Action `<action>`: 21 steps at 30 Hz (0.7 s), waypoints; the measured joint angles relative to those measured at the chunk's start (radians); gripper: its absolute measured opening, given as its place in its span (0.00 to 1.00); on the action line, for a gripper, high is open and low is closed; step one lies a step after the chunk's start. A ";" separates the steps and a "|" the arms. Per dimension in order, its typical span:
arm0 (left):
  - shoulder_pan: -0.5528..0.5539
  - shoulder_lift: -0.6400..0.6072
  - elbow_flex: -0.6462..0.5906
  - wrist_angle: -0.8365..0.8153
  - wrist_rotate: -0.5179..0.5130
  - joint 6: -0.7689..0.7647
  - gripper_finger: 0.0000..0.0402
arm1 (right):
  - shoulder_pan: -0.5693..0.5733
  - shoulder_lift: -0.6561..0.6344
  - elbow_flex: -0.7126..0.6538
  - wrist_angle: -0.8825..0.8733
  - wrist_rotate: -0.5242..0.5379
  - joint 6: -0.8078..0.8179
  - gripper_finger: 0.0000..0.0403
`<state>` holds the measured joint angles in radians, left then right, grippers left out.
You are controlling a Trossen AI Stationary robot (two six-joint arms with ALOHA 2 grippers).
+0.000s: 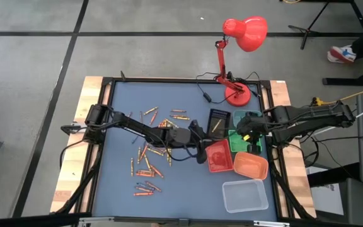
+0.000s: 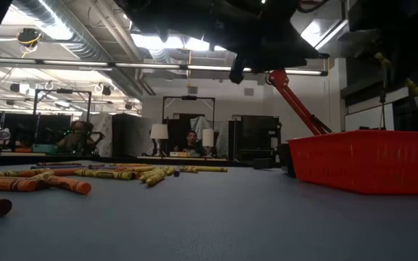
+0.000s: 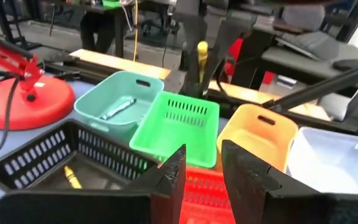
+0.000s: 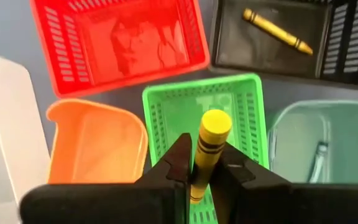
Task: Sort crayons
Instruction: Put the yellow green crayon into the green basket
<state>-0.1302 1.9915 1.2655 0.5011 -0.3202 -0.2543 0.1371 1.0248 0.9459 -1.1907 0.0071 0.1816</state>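
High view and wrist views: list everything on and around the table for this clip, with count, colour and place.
loose crayons: dozens, mostly orange and red, scattered on the table's left half
yellow crayon: one, pinched in the right hand above the green tray
red tray: one, mid-table
green tray: one, beside the red tray
black tray: one, holds one yellow crayon
teal tray: one, holds one pale crayon
orange tray: one, near the right edge
clear tray: one, front right
desk lamp: one, red, back right
table: one, blue-grey top
people: two, seated far behind
left hand: open, over the red tray
right hand: shut on the yellow crayon
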 joint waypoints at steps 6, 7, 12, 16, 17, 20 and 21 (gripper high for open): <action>0.017 -0.029 0.000 -0.128 0.000 0.000 0.22 | 0.000 0.000 0.000 -0.020 0.000 -0.003 0.10; 0.019 -0.039 0.000 -0.156 0.000 0.000 0.22 | 0.000 0.000 0.000 -0.023 0.000 -0.003 0.10; 0.027 -0.108 0.000 -0.355 0.000 -0.007 0.22 | 0.000 0.000 0.000 -0.028 0.000 -0.003 0.12; 0.027 -0.167 0.000 -0.531 0.002 -0.082 0.22 | 0.000 0.001 0.000 -0.038 0.000 -0.003 0.19; 0.027 -0.179 0.000 -0.567 0.002 -0.110 0.22 | 0.000 0.001 0.000 -0.039 0.000 -0.003 0.21; 0.027 -0.191 0.000 -0.660 0.023 -0.195 0.22 | 0.000 0.001 0.000 -0.039 0.000 -0.003 0.27; 0.025 -0.190 0.000 -0.687 0.044 -0.226 0.22 | 0.000 0.001 0.000 -0.038 0.000 -0.003 0.28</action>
<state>-0.1051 1.8011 1.2655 -0.1862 -0.2761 -0.4799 0.1374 1.0259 0.9455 -1.2290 0.0074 0.1784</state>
